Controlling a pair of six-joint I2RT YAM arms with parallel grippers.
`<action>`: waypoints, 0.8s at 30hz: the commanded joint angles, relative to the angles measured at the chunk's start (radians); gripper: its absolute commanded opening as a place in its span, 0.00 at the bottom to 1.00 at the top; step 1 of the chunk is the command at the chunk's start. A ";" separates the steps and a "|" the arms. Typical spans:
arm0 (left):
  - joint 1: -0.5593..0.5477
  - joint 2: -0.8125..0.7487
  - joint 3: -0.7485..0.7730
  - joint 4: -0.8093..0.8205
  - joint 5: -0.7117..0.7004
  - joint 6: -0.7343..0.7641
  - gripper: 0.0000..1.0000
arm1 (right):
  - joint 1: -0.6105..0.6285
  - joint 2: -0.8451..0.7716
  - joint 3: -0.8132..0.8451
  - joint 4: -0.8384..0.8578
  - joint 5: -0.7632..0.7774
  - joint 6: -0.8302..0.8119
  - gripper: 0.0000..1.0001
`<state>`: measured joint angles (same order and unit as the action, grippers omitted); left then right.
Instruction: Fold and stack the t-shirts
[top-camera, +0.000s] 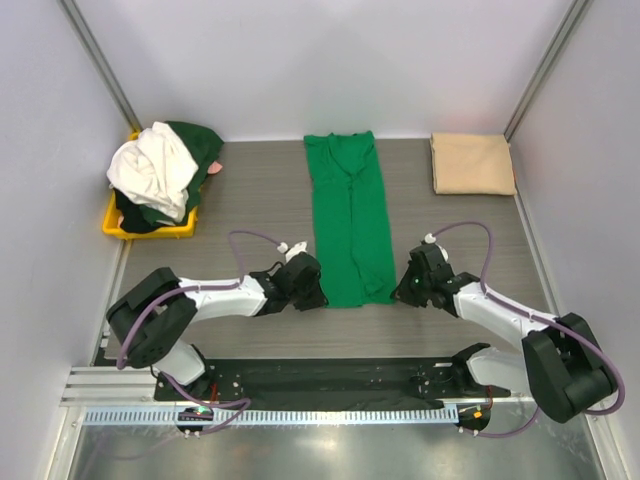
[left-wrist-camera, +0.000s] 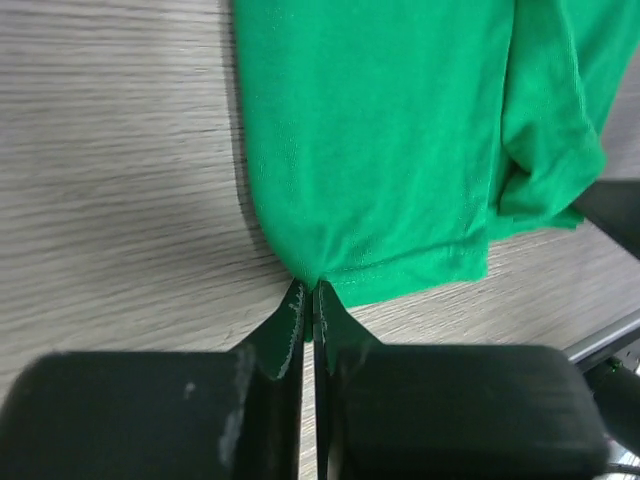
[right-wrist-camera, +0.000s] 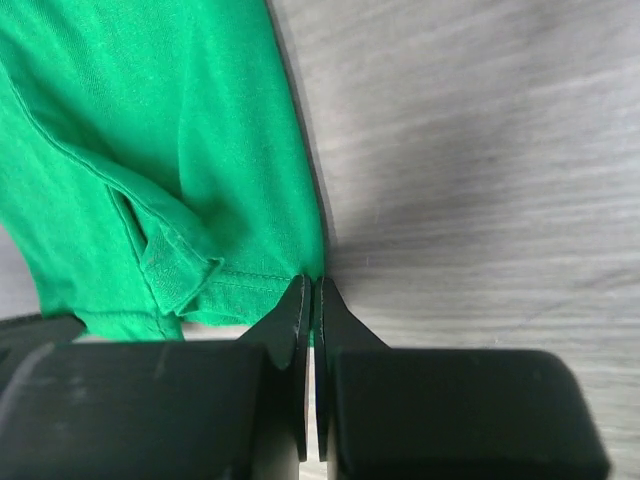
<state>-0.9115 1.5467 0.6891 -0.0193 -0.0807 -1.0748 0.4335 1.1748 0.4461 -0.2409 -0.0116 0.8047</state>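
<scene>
The bright green t-shirt (top-camera: 350, 220) lay flat at the centre of the surface (top-camera: 260, 190), folded lengthwise into a long narrow strip running far to near. Its near hem corners were pinched, one by the left hand (left-wrist-camera: 308, 300), one by the right hand (right-wrist-camera: 311, 292). The tan beige t-shirt (top-camera: 472, 163) lay neatly folded at far right. The white t-shirt (top-camera: 155, 168) sat crumpled atop dark green t-shirts (top-camera: 200, 140), heaped at far left.
</scene>
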 joint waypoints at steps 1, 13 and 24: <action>-0.021 -0.069 0.001 -0.031 -0.062 -0.019 0.00 | 0.001 -0.071 -0.020 -0.047 -0.042 0.008 0.01; -0.204 -0.410 0.024 -0.416 -0.226 -0.136 0.00 | 0.180 -0.425 0.065 -0.357 0.007 0.157 0.01; -0.032 -0.407 0.248 -0.605 -0.294 0.071 0.00 | 0.177 -0.156 0.368 -0.367 0.200 0.041 0.01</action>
<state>-1.0100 1.1255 0.8791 -0.5880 -0.3477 -1.0931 0.6247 0.9634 0.7097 -0.6174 0.0956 0.8967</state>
